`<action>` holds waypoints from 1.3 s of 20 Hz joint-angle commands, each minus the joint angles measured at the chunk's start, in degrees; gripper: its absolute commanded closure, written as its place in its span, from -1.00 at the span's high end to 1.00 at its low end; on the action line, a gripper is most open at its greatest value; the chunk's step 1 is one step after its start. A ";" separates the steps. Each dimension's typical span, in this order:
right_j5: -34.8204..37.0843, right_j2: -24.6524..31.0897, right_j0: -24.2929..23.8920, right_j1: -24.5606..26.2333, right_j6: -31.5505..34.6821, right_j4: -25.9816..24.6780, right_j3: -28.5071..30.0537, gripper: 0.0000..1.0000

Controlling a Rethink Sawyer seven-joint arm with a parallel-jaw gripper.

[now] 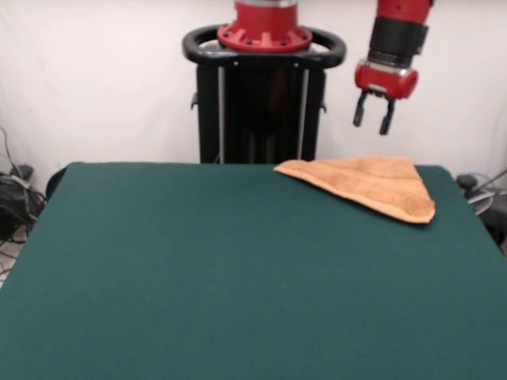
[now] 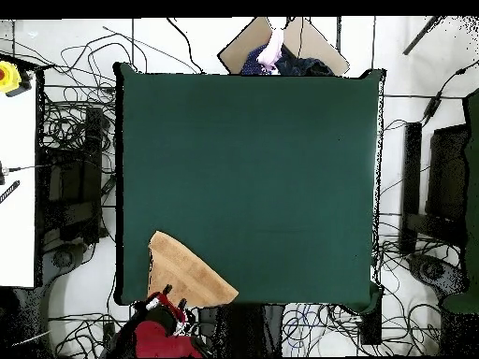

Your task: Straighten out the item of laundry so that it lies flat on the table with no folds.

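— Where is your claw at this moment?

— My claw (image 1: 373,115) hangs in the air at the far right of the front view, beside my black pedestal (image 1: 261,103). It is above the far edge of the table (image 1: 238,277) and touches nothing. The two dark fingers (image 1: 386,119) point down with a wide gap between them, and there is nothing in this gap. So the claw is wide open and holds nothing.

— And the towel?

— The towel (image 1: 372,184) lies at the far right corner of the table in the front view, just below my claw but apart from it. It is folded into a triangle shape, with one long edge running from the far side toward the right edge. In the overhead view the towel (image 2: 182,274) is at the bottom left corner, close to my arm (image 2: 164,332).

— Is something else near?

— In the overhead view an open cardboard box with cloths in it shows at the top edge, on the other side of the table, well apart from the towel.
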 commanded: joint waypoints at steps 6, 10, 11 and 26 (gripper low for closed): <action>4.00 0.08 -3.44 9.06 -10.09 -12.35 -17.13 1.00; 9.42 4.16 -7.44 8.19 -13.48 -20.96 -20.89 1.00; 10.54 4.97 -8.12 8.19 -14.42 -23.12 -22.10 1.00; 24.82 29.79 -25.35 1.71 -22.01 -48.74 -23.33 1.00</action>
